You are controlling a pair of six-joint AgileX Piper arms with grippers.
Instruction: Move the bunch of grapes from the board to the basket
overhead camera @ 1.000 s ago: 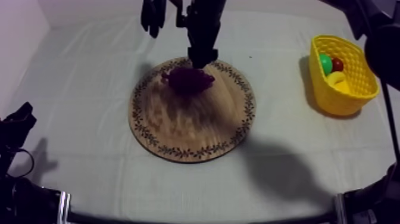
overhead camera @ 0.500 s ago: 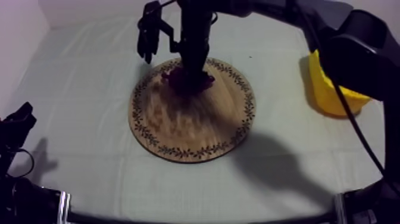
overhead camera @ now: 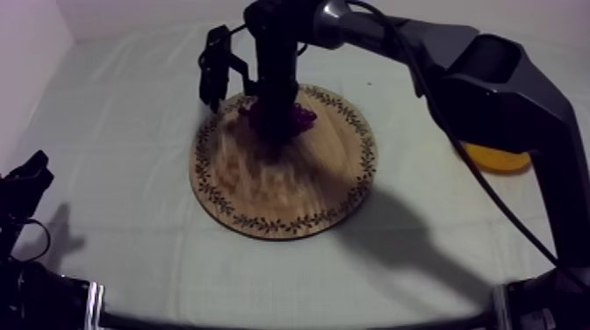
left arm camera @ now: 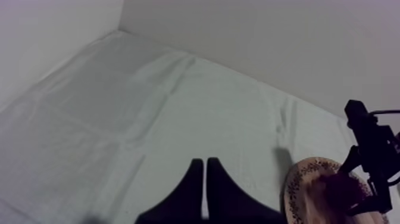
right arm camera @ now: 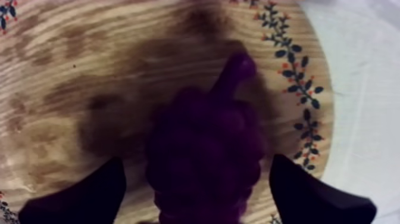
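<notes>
Top view: the right arm reaches in from the surface's (overhead camera: 114, 254) near right corner. Its end effector (overhead camera: 276, 123) is down at the bunch of grapes (overhead camera: 303, 116), which lies on the wooden board (overhead camera: 281, 189), toward the far edge. The yellow basket (overhead camera: 497, 160) sits near the right edge, partly behind the arm.

Left wrist view: the left end effector (left arm camera: 205, 179) is clenched on nothing.

Right wrist view: the right end effector is released, its fingers (right arm camera: 83, 196) apart either side of the grapes.

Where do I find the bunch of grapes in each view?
Top view: bunch of grapes on the wooden board's far side, under the right end effector.
Left wrist view: dark purple patch on the board, beside that end effector.
Right wrist view: between its open fingers, on the board.
Shared landmark: the board's patterned rim.
</notes>
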